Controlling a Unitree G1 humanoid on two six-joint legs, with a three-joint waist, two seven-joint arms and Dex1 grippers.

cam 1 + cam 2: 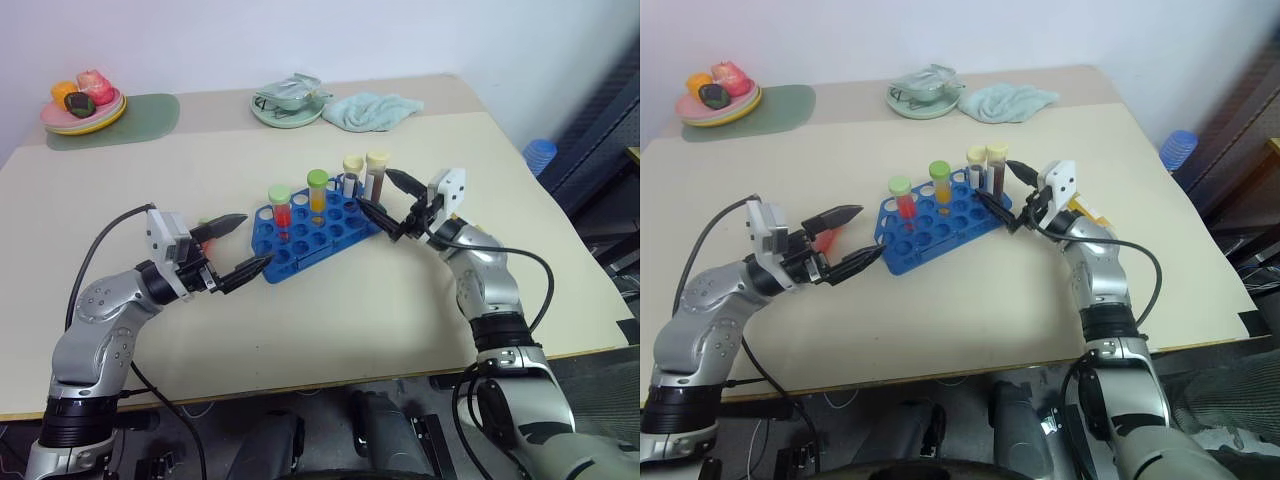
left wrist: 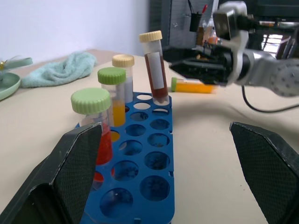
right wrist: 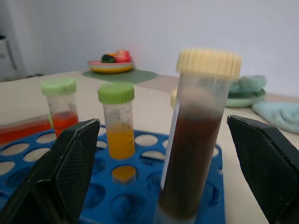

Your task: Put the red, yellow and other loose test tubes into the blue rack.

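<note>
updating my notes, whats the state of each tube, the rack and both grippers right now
red tube: upright in rack, capped
yellow tube: upright in rack, capped
brown tube: tilted in rack, capped
pale-capped tube: upright in rack
blue rack: mostly empty holes
loose orange tube: lying on table
left gripper: open, empty
right gripper: open, empty

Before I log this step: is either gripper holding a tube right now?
Left gripper: open, holding nothing, by the rack.
Right gripper: open, holding nothing, by the brown tube.
</note>
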